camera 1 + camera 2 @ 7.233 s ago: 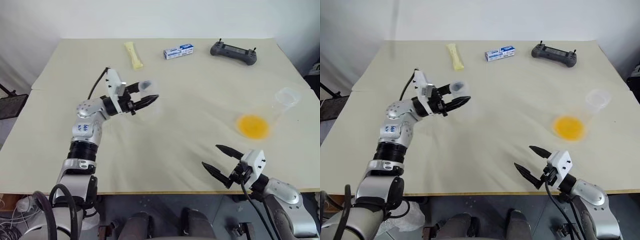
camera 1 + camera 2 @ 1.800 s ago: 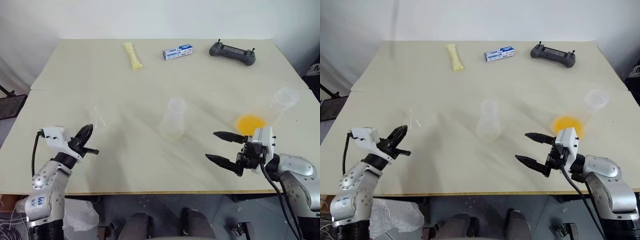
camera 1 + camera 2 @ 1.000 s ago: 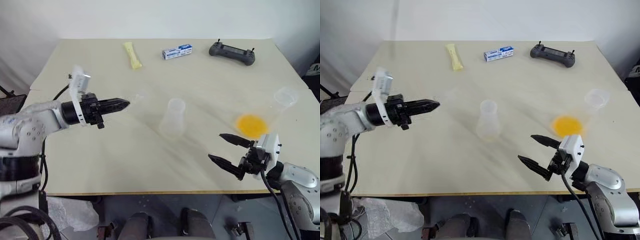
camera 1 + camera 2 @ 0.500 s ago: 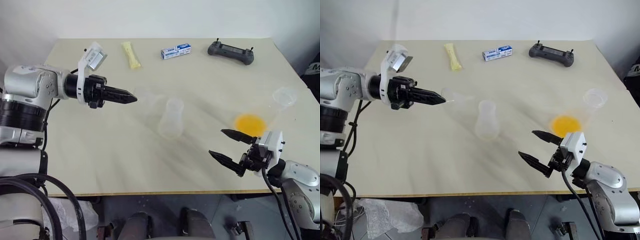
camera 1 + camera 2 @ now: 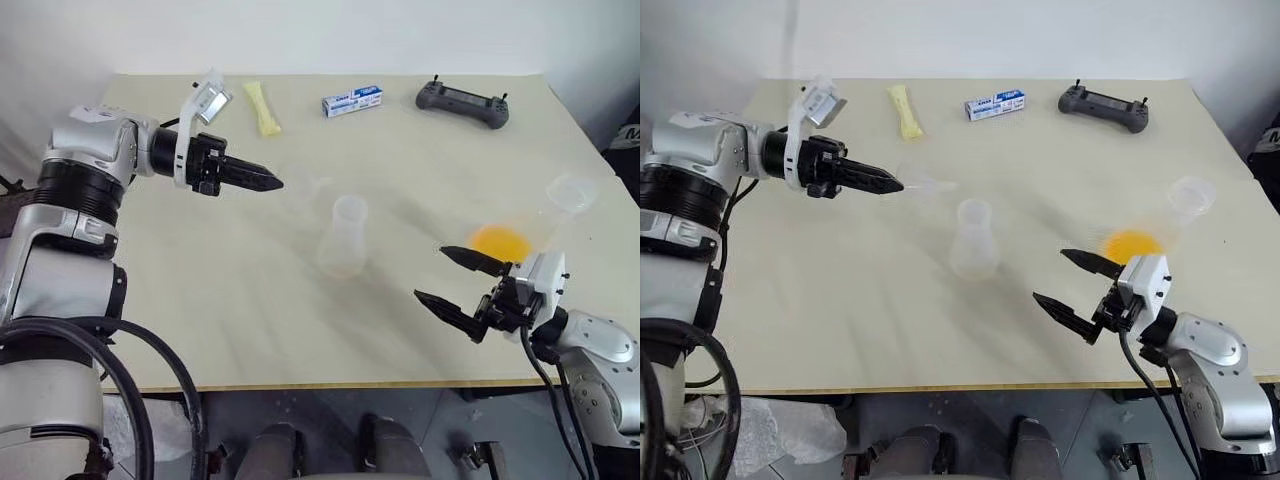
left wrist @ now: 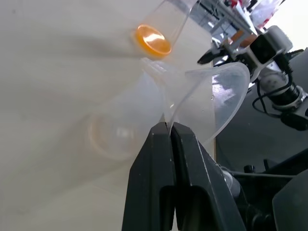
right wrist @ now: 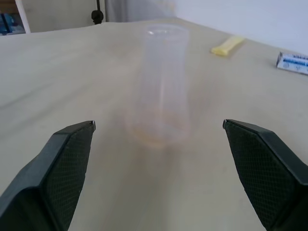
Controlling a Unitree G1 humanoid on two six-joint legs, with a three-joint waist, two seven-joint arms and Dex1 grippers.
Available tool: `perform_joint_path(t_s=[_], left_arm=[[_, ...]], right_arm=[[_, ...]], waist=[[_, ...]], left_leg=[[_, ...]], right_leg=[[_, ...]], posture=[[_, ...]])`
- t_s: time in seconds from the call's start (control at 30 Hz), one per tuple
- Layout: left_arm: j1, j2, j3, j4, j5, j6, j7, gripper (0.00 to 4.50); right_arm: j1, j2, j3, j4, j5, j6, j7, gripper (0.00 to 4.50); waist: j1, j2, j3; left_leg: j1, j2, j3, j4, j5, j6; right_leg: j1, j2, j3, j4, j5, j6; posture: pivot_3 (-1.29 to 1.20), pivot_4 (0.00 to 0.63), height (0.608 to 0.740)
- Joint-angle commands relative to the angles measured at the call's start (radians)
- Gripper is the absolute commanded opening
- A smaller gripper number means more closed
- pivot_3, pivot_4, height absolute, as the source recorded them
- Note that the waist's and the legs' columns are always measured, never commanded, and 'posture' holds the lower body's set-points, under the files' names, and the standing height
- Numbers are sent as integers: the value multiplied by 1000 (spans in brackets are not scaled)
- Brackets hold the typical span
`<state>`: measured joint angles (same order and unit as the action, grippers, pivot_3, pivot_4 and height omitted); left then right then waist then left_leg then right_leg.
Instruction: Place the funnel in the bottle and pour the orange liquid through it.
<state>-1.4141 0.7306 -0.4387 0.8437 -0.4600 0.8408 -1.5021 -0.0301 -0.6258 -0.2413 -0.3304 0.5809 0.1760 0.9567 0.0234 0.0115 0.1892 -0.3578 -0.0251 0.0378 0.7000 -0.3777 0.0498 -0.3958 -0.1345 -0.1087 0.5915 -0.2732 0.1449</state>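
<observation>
Clear plastic cone funnel (image 6: 211, 103) stays pinched by your left gripper (image 5: 268, 183), ten o'clock of the clear round-based bottle (image 5: 342, 240), ready to seat; right gripper (image 5: 455, 280) spread, empty.

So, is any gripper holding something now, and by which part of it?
The left gripper holds the funnel, its fingers pinching the rim of the cone. The right gripper is open and holds nothing.
</observation>
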Motion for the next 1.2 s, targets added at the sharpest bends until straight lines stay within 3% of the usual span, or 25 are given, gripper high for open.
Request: perform_joint_path(t_s=[0.03, 0.4, 0.97, 1.2], left_arm=[[-72, 4, -83, 25, -42, -13, -112, 15], [-192, -64, -201, 141, -124, -34, -112, 15], [-258, -141, -355, 229, -118, -124, -112, 15], [-284, -146, -407, 256, -95, -188, -112, 15]], right_arm=[[-32, -20, -7, 14, 7, -15, 26, 4500], [-17, 0, 1, -5, -4, -16, 15, 4500], [29, 14, 3, -42, -13, -20, -28, 4500], [45, 16, 2, -54, -13, -20, -40, 4500]], waist=[[1, -1, 1], [0, -2, 1], [0, -2, 1], [0, -2, 1]], left_leg=[[0, 0, 0, 0, 0, 0], [-4, 0, -1, 1, 0, 0], [-6, 0, -1, 4, 0, 1], [-14, 0, -1, 8, 0, 1]], right_leg=[[0, 0, 0, 0, 0, 0], [-2, 0, -1, 0, 0, 0], [-3, 0, -1, 0, 0, 0], [-12, 0, -1, 4, 0, 0]], posture=[[0, 150, 740], [0, 150, 740], [0, 150, 740], [0, 150, 740]])
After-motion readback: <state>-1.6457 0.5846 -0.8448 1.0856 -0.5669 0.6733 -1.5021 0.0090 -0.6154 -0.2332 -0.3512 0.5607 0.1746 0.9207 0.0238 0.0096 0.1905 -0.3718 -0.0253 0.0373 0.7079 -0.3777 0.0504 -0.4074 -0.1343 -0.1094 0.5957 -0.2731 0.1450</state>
